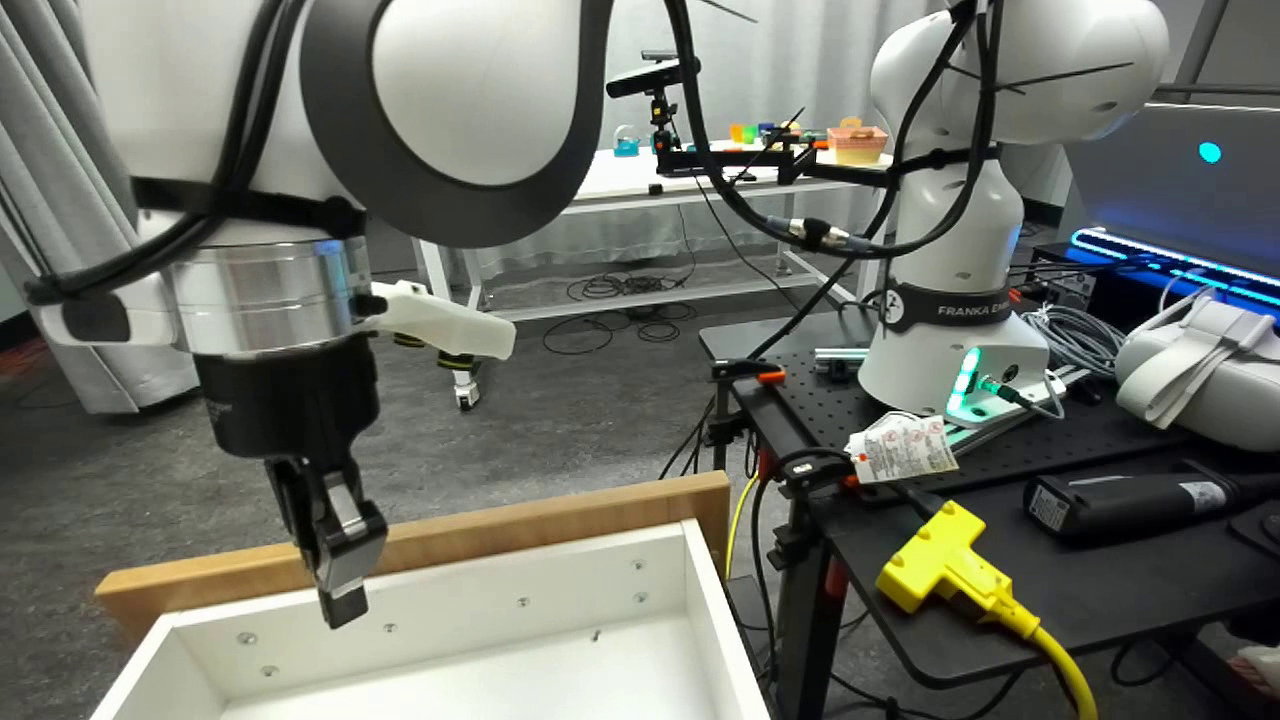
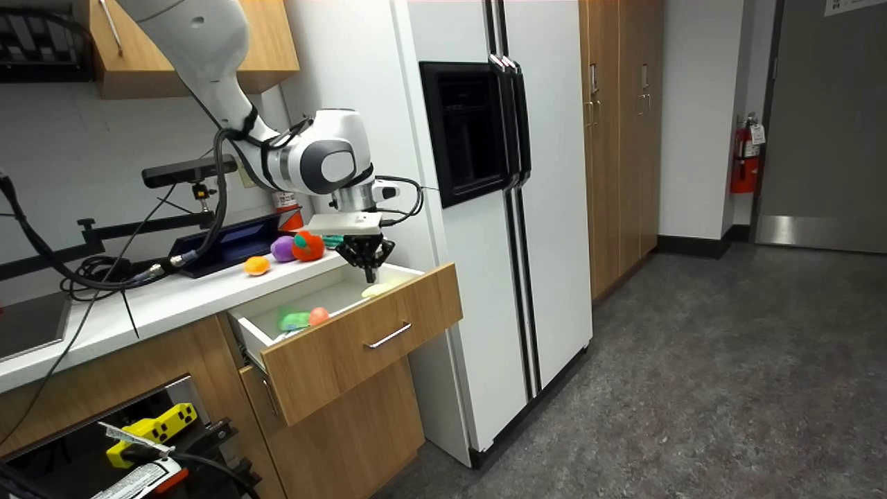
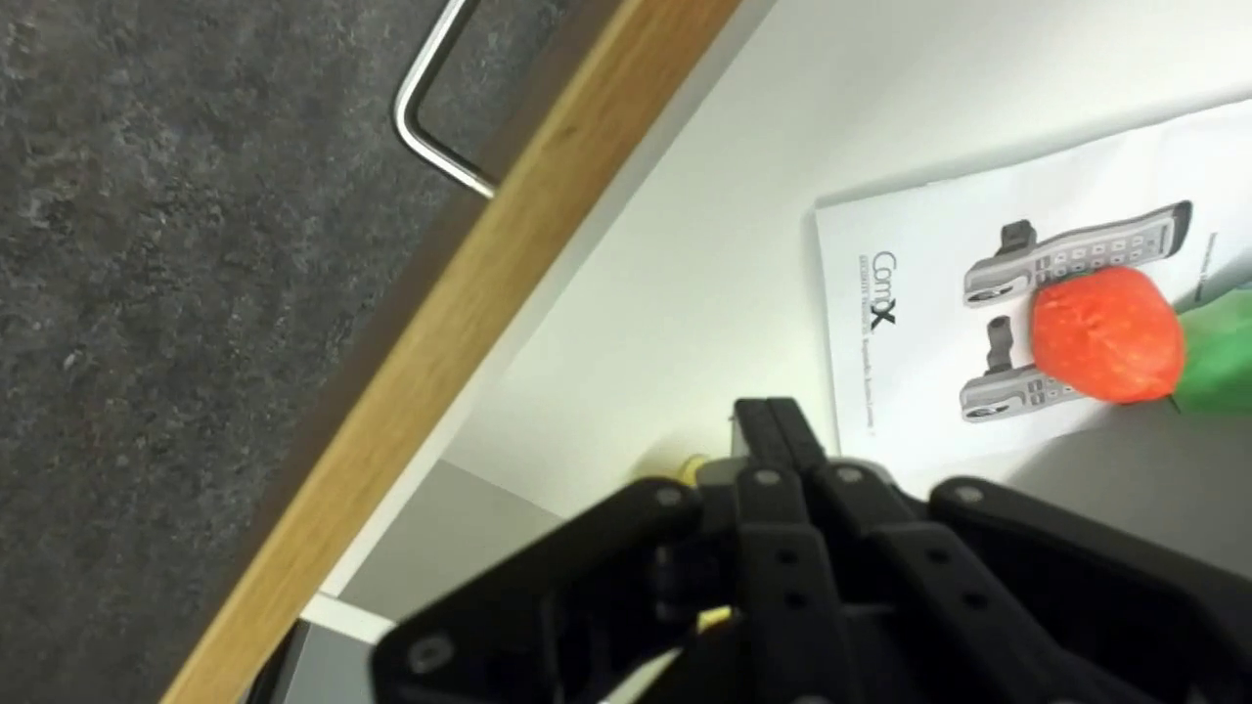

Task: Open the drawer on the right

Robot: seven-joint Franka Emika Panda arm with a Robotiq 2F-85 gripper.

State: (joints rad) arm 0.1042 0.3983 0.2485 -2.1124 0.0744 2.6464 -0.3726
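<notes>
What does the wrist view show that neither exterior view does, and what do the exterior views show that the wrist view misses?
Only the wrist view: legible CompX lettering on a white sheet.

Only the exterior views: the white robot arm and a yellow power block, in both; a white refrigerator, in an exterior view.

Shared by all: the open drawer and the gripper. The wrist view also shares the drawer's metal handle and an orange-red object with an exterior view.
</notes>
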